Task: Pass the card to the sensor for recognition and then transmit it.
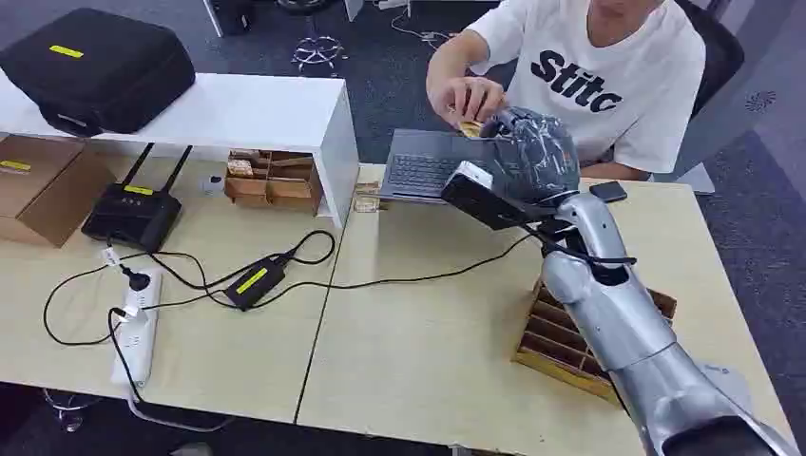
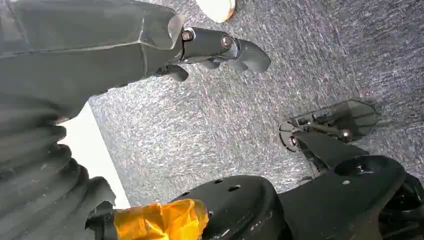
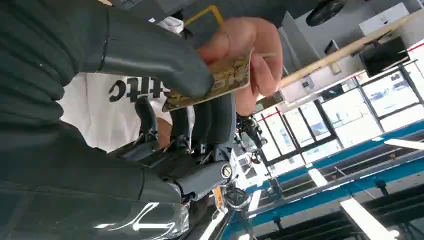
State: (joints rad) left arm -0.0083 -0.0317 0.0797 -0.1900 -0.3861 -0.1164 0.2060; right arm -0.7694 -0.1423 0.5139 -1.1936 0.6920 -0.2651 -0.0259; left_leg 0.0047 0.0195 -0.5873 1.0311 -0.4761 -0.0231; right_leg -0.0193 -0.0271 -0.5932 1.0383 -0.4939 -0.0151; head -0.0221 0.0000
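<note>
My right hand (image 1: pixel 532 152) is raised over the far edge of the table, above the laptop (image 1: pixel 418 169). It pinches a gold card (image 1: pixel 470 127) between thumb and fingers. A seated person's hand (image 1: pixel 464 95) grips the same card from the other side. The right wrist view shows this up close: the card (image 3: pixel 220 82) sits under my thumb (image 3: pixel 150 55), with the person's fingers (image 3: pixel 250 45) on its outer end. My left hand (image 2: pixel 125 45) hangs beside my body over grey carpet, fingers (image 2: pixel 225 45) loosely extended and holding nothing.
A wooden slotted tray (image 1: pixel 556 347) lies under my right forearm. A small black device (image 1: pixel 608 191) lies on the table to the right of my right hand. To the left are a white shelf (image 1: pixel 219 109) carrying a black case (image 1: pixel 95 66), a router (image 1: pixel 133 214), cables and a power strip (image 1: pixel 138 332).
</note>
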